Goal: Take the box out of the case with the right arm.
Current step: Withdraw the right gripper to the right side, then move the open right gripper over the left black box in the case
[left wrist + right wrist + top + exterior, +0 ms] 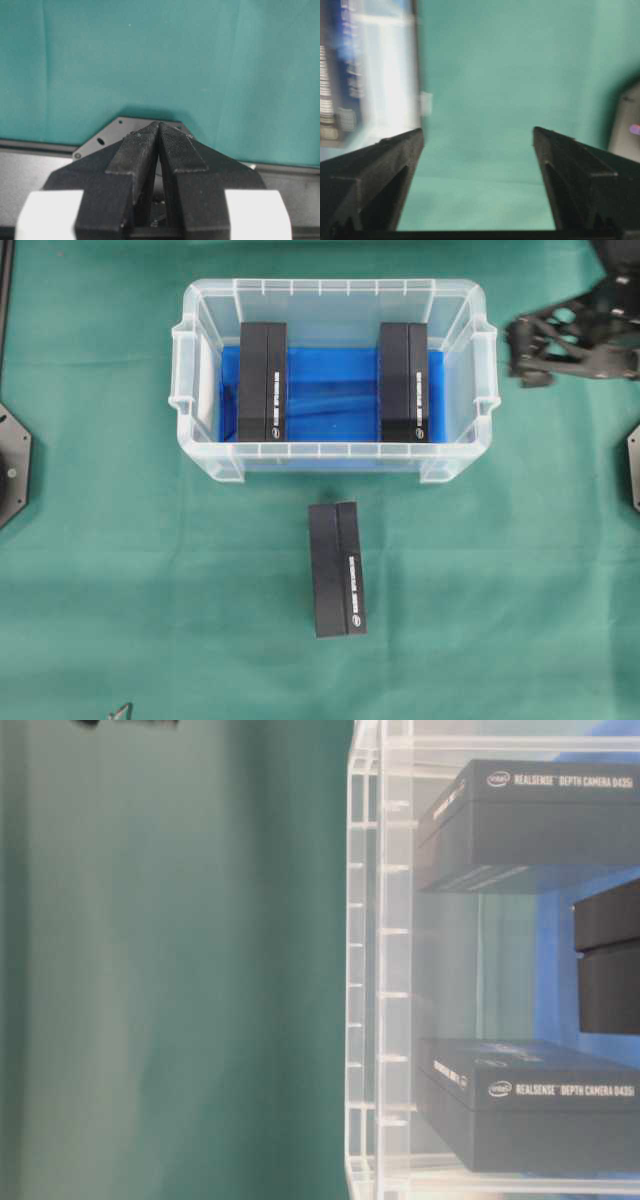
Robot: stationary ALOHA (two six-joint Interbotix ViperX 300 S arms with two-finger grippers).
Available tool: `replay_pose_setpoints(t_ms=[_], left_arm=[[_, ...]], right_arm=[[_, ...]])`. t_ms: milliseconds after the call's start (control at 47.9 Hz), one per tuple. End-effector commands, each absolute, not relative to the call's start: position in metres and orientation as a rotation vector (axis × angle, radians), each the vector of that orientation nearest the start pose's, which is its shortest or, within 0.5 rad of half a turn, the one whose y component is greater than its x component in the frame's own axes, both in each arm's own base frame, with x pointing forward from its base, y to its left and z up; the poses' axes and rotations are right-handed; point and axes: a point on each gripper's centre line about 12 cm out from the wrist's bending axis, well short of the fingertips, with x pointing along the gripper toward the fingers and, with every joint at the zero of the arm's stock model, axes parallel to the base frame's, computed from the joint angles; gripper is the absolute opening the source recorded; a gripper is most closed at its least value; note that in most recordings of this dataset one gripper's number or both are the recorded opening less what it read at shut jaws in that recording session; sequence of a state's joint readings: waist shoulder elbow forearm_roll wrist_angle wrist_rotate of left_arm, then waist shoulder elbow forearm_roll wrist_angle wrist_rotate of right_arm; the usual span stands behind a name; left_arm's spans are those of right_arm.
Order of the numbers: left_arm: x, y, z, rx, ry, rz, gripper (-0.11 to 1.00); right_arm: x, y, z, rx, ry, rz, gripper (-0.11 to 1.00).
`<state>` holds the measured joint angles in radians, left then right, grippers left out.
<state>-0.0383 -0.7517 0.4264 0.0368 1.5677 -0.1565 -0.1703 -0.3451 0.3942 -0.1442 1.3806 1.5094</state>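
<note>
You look straight down on the case (330, 375); the table-level view sits close against its wall. Both wrist cameras face the green cloth (150, 60).

Right claw (477, 165) gapes wide, apparently empty; left claw (159, 131) pressed closed.

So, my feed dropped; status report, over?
Right gripper open, empty, beside the case. Left gripper shut, parked. Two boxes inside; third box already out. Nothing blocking.

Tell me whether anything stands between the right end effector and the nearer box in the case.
Only the case's own right wall does. The right end effector hangs open outside it, over bare green cloth. The nearer box stands just inside that wall, with nothing lying on top of it.
</note>
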Motion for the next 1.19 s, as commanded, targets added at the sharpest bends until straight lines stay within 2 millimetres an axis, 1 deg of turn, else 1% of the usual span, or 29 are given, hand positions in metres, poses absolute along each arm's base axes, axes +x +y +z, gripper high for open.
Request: replay_pose_setpoints(t_ms=[0,209,272,439,481,773,961,1170], left_arm=[[0.164,-0.001,0.376,-0.091,1.224,0.101,0.00],[0.164,-0.001,0.376,-0.091,1.223,0.101,0.00],[0.164,-0.001,0.376,-0.093,1.219,0.101,0.00],[0.163,-0.001,0.377,-0.093,1.219,0.101,0.00],[0.163,-0.001,0.377,-0.093,1.219,0.101,0.00],[0.162,-0.001,0.377,-0.093,1.215,0.101,0.00],[0.162,-0.001,0.378,-0.093,1.213,0.101,0.00],[0.162,-0.001,0.377,-0.095,1.215,0.102,0.00]], right_arm=[[0.285,-0.066,0.311,1.226,0.923,-1.223,0.89],[0.335,-0.071,0.318,1.212,0.918,-1.179,0.89],[0.354,-0.071,0.321,1.209,0.911,-1.163,0.89],[0.393,-0.070,0.325,1.206,0.895,-1.132,0.89],[0.405,-0.069,0.324,1.206,0.893,-1.121,0.89],[0.472,-0.065,0.318,1.217,0.851,-1.047,0.89],[0.499,-0.065,0.311,1.238,0.817,-1.003,0.89],[0.510,-0.066,0.303,1.247,0.798,-0.984,0.89]])
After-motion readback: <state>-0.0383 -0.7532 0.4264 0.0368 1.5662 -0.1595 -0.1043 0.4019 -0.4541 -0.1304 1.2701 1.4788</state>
